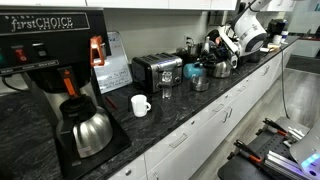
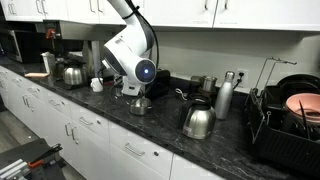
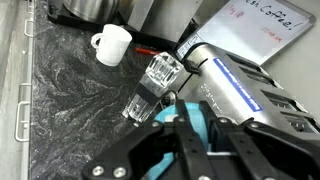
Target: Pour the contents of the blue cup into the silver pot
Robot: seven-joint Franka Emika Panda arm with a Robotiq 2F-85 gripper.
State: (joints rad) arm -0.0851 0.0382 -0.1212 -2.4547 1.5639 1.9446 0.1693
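Observation:
In the wrist view my gripper [image 3: 195, 140] is shut on the rim of the teal-blue cup [image 3: 190, 122]. The cup's inside is hidden by the fingers. In an exterior view the blue cup [image 1: 195, 72] sits in the gripper [image 1: 205, 66] just above and behind the low silver pot [image 1: 200, 84], right of the toaster. In an exterior view the gripper [image 2: 135, 93] hangs over the silver pot [image 2: 140, 106]. The pot is out of the wrist view. The cup is off the counter.
A clear glass [image 3: 150, 88] stands just beside the cup, and a white mug [image 3: 110, 45] further off. The toaster [image 3: 240, 85] is close alongside. A coffee maker with steel carafe [image 1: 88, 130] stands at the counter end. A kettle [image 2: 197, 121], a thermos [image 2: 225, 96] and a dish rack [image 2: 285, 125] are further along.

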